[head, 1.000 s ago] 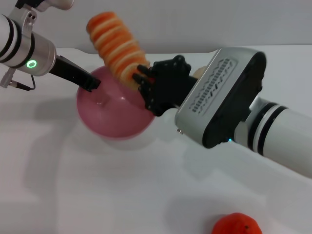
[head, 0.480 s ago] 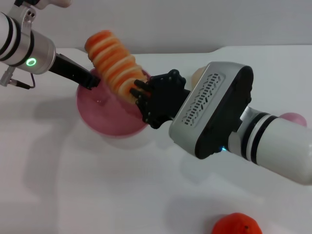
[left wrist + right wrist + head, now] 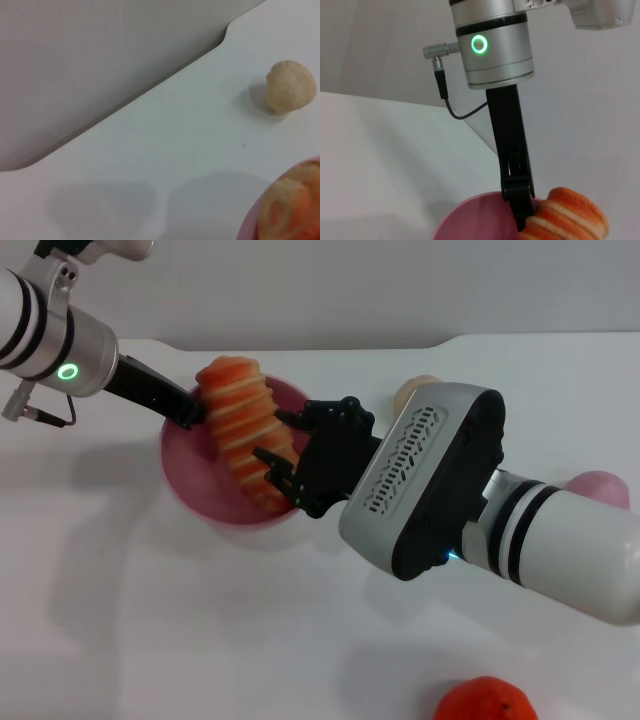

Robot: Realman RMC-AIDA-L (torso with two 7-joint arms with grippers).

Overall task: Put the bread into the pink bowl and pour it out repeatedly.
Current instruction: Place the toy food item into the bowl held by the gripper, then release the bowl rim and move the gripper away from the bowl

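Having lowered the ridged orange-and-cream striped bread roll (image 3: pixel 243 430) into the glossy pink plastic bowl (image 3: pixel 190 485), the right gripper (image 3: pixel 285 455) has opened and let go of it, while the left gripper (image 3: pixel 190 410) clamps the bowl's rim.

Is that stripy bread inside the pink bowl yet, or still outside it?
Partly in: the bread leans with its lower end inside the pink bowl, its top above the rim, the right hand open and no longer gripping it.

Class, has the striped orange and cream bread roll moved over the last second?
Yes. The striped orange and cream bread roll, just released by the right gripper, has come down into the glossy pink bowl.
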